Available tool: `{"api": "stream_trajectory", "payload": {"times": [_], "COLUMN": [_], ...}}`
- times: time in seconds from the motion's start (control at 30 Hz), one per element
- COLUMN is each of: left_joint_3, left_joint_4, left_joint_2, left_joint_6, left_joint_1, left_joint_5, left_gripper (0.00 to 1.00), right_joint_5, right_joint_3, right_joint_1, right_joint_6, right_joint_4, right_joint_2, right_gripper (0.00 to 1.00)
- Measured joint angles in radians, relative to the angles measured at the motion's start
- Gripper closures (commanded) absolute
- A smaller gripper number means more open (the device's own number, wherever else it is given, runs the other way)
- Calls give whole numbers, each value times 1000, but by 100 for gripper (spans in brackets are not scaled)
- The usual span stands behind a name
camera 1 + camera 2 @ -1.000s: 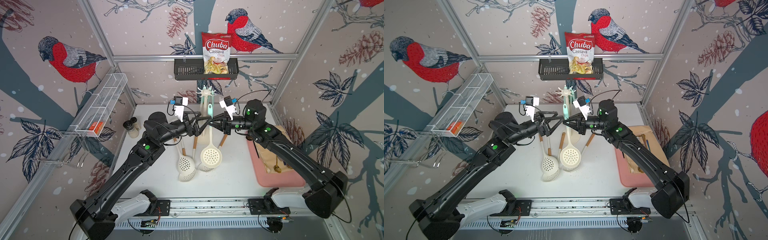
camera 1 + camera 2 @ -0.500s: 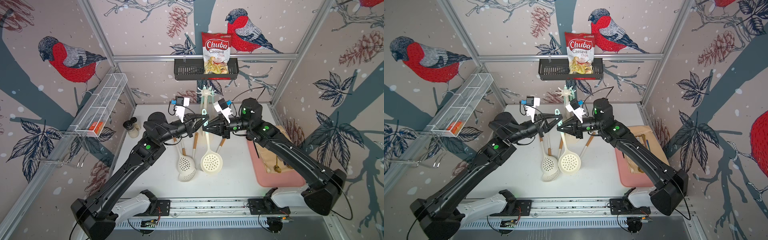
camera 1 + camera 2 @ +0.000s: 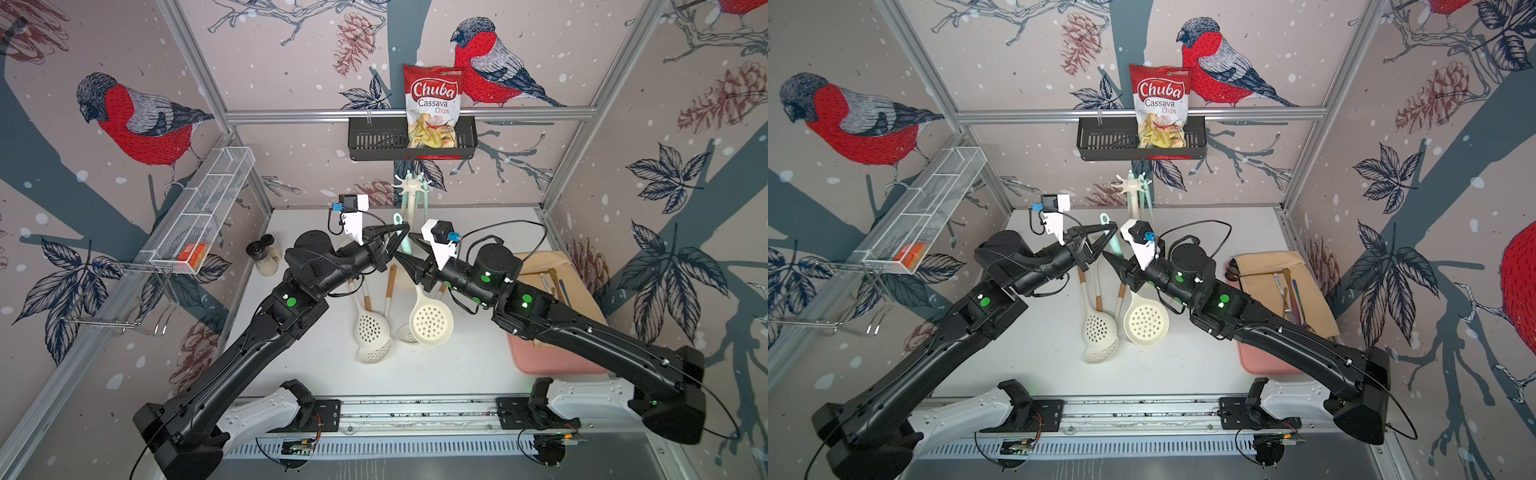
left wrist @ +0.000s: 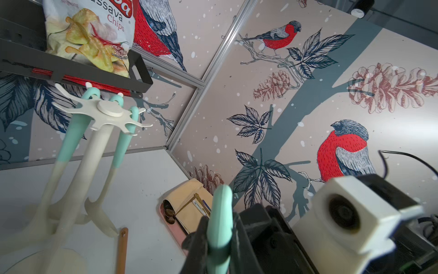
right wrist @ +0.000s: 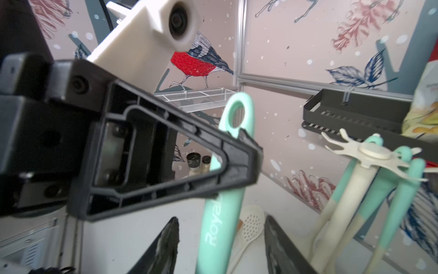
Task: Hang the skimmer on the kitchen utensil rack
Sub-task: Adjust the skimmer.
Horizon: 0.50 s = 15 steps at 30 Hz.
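Observation:
The skimmer has a mint-green handle and a cream perforated bowl, and it hangs upright in mid-table in both top views, bowl down. My left gripper is shut on the handle just below its loop, clearly so in the left wrist view. My right gripper is open, its two fingers standing apart on either side of the handle without touching it. The kitchen utensil rack, a cream stand with a star-shaped top, stands just behind, with other mint-handled utensils hanging on it.
Three cream skimmers with wooden handles lie on the table under the held one. Two shakers stand at the left. A pink tray with a beige pouch is at the right. A black basket holds a chips bag on the back wall.
The right gripper carried the skimmer leftward to the left gripper, which shut on the handle. The right gripper has now opened and let go.

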<state>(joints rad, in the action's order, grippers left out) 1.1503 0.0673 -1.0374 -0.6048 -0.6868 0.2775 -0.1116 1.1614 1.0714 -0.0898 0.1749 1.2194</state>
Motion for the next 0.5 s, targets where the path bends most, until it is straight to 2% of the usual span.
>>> {"api": "stream_trajectory", "payload": {"times": [0.13,0.27,0.3,0.37,0.47,0.5], "left_joint_3": [0,0,0,0,0,0], "left_joint_4": [3,-3,-2,3,7,10], "left_joint_2": [-7,-11,-13,-13,-13,-13], "left_joint_6": [0,2,1,1,0,0], "left_joint_1": [-8,-9,-9,-10,-10,-10], "left_joint_5": [-40,-69,-72,-76,-77,-74], "left_gripper": [100,100,100,100,99,89], "right_joint_5": [-129,-168,-169,-177,-183,-183], "right_joint_3": [29,36,36,36,35,32], "right_joint_1": [20,34,35,39,43,43], "right_joint_6": [-53,-83,-90,-87,-84,-83], "right_joint_4": [5,23,23,29,33,34], "right_joint_2": [32,58,58,58,57,54], "right_gripper": [61,77,82,99,100,100]}}
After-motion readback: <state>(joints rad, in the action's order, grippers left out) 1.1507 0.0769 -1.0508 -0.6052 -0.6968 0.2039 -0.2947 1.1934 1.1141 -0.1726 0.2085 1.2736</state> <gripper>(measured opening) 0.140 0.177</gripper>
